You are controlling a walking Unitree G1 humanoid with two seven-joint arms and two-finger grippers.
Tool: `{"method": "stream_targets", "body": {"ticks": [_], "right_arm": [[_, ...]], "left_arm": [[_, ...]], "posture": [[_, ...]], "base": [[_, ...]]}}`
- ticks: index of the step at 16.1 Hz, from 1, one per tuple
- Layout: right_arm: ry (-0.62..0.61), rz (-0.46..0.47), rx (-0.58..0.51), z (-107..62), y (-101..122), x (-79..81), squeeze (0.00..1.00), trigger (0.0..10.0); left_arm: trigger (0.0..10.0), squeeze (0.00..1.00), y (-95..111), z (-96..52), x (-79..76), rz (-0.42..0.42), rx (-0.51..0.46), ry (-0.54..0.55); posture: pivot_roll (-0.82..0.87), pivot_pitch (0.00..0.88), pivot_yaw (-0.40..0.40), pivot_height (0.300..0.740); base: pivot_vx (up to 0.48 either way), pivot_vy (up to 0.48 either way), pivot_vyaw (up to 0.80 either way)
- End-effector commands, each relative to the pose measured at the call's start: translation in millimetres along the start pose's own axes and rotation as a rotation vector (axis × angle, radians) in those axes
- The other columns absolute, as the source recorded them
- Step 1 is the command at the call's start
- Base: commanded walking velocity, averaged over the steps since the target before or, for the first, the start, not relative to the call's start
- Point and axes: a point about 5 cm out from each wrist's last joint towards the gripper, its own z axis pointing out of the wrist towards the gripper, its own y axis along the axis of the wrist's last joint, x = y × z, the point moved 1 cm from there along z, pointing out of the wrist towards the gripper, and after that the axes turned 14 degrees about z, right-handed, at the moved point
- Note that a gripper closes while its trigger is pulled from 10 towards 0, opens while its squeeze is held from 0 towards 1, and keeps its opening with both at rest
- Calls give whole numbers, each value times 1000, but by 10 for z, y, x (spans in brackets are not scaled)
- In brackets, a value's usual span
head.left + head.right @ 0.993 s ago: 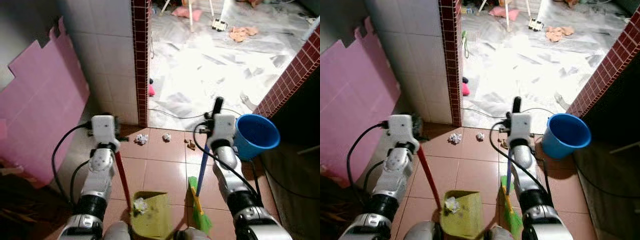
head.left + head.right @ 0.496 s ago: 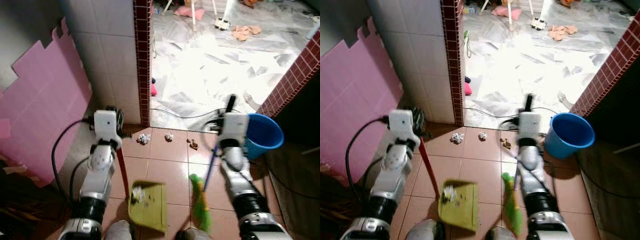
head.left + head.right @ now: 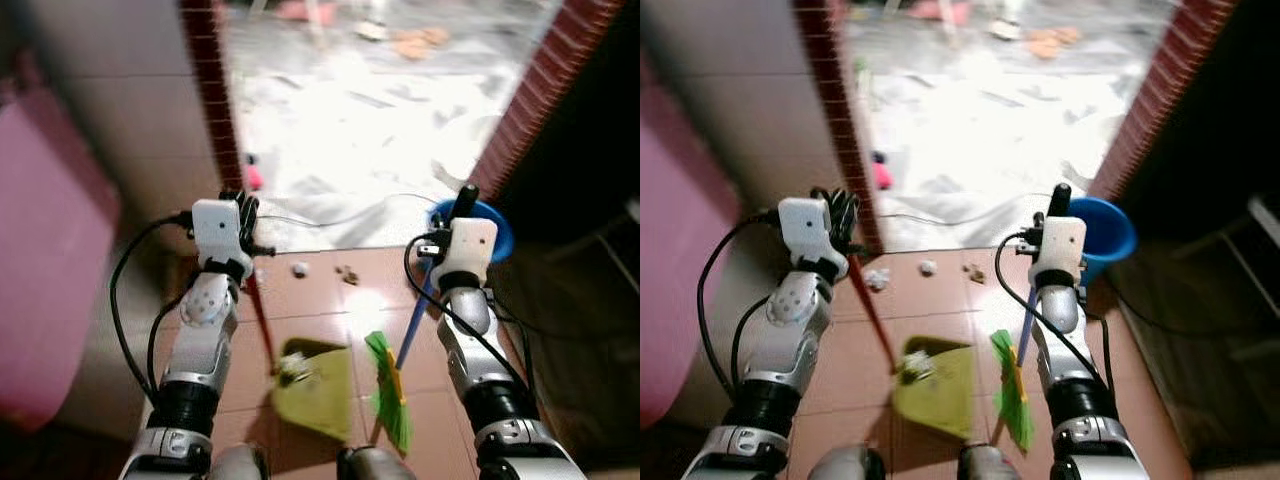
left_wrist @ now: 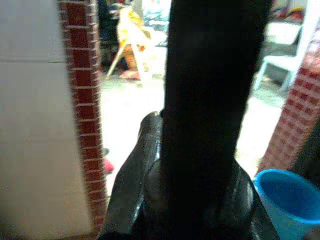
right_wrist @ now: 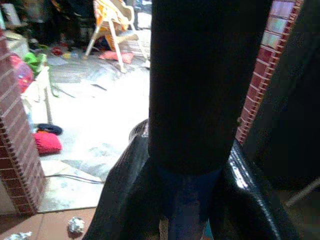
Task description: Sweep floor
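Nearest the robot's feet: yellow-green dustpan held just off the terracotta tile floor, w/ a crumpled white scrap at its back edge. Its red handle runs up and leftward to the left gripper, which is clamped on the handle top. Just beside it to the right, the green broom head, soft splayed plastic bristles, touching the tiles. Blue broom stick, thin and rigid, rises up-right to the right gripper, fingers closed round the stick; right wrist view confirms blue stick pinched betw. the two black fingers.

Key relation: remaining debris lies ahead of both tools, toward the doorway. A small white paper wad and brownish crumbs sit on the tiles near the threshold, approx. in line w/ the gap betw. pan and broom; another crumpled wad lies further left, by the red handle. Broom's long axis leans fwd-right, so the head is behind the litter. Probably needs to reach out past it, then drag back toward the pan mouth. Right arm is the one to do that; left is moving the pan.

Further out: cable across the threshold, blue plastic bucket behind the right wrist, red brick-tile pillar, bright glossy floor beyond, blurred.
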Motion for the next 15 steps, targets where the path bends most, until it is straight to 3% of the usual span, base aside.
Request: {"method": "stream_targets", "body": {"ticks": [1,5,9,11,15], "right_arm": [[6,3,21,17,-14,9,0,10000],[17,-1,25,33,-6,6,0,10000],[1,-5,33,50,1,-30,0,10000],[-34,-21,36,56,3,-70,0,10000],[-18,-23,39,59,2,-48,0,10000]], "left_arm": [[10000,0,272,81,93,-5,-103,44],[10000,0,547,166,221,-35,-174,118],[10000,0,874,278,370,-123,-236,200],[10000,0,1031,325,384,-133,-278,202],[10000,0,1073,347,335,-157,-291,187]], "posture": [[2,51,-17,740],[0,51,-25,740],[-6,54,-30,740],[-3,56,-31,740],[-10,56,-28,740]], "base": [[0,0,-581],[0,0,0],[0,0,0],[0,0,-634],[247,0,-800]]}}
